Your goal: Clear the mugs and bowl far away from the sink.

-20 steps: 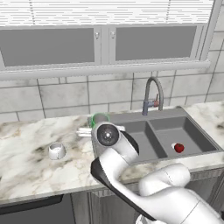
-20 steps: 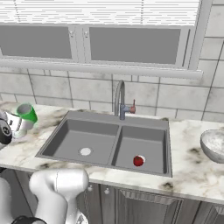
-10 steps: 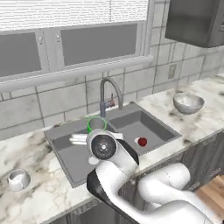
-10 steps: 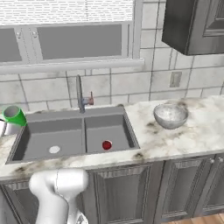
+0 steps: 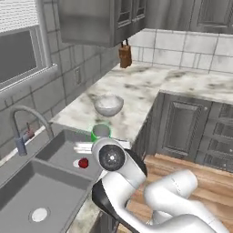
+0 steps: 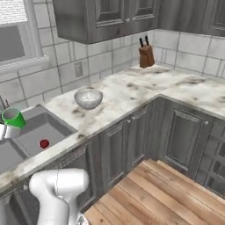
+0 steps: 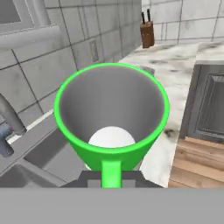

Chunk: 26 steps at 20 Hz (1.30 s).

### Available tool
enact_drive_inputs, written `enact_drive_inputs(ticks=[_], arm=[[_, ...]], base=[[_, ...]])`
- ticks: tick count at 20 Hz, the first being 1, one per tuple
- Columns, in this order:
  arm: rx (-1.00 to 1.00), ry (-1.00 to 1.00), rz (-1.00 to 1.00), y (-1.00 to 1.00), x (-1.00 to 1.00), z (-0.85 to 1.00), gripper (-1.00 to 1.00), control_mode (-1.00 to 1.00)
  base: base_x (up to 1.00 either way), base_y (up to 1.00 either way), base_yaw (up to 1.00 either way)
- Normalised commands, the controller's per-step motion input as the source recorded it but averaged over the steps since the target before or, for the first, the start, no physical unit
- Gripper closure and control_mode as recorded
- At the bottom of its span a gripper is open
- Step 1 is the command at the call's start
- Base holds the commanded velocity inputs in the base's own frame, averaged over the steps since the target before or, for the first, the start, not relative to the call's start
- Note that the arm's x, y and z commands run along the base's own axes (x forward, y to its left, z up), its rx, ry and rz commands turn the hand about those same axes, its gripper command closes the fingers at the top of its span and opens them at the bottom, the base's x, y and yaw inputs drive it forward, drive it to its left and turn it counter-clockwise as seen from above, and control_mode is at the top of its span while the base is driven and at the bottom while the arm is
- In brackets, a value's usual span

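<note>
**A:** How is the arm posed?

**B:** In the left base view it rises from the lower right of the frame, bends at a dark elbow near the bottom centre, and ends in a round wrist at mid-frame, just below the green mug [image 5: 100,132]. In the right base view a white joint sits at the lower left, and the mug [image 6: 13,117] hangs at the left edge, tilted, above the sink [image 6: 41,127].

**A:** What about the containers?

**B:** The bowl [image 5: 108,105] stands on the marble counter [image 5: 136,88] left of centre in the left base view, just beyond the sink's [image 5: 27,186] far end. I cannot tell whether anything lies in it. A small red ball [image 5: 83,163] rests in the sink basin at the left. In the hand view the mug [image 7: 111,120] faces the camera mouth-on, with a pale round floor and grey inner walls.

**A:** And the claw?

**B:** The gripper [image 7: 111,175] is clamped tight on the mug's handle at the bottom centre of the hand view, holding it in the air. A knife block [image 6: 146,54] stands against the tiled wall in the upper right of the right base view.
</note>
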Motion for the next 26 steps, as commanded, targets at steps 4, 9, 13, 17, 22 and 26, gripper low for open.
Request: enact_drive_inputs(ticks=[4,9,13,17,22,26], arm=[[0.00,0.00,0.00,0.00,0.00,0.00,1.00,1.00],[0.00,0.00,0.00,0.00,0.00,0.00,1.00,1.00],[0.00,0.00,0.00,0.00,0.00,0.00,1.00,1.00],[0.00,0.00,0.00,0.00,0.00,0.00,1.00,1.00],[0.00,0.00,0.00,0.00,0.00,0.00,1.00,1.00],[0.00,0.00,0.00,0.00,0.00,0.00,1.00,1.00]], base=[[0.00,0.00,-1.00],[0.00,0.00,-1.00],[0.00,0.00,-1.00],[0.00,-0.10,-0.98],[0.21,0.00,-0.14],[0.00,-0.44,-0.73]])
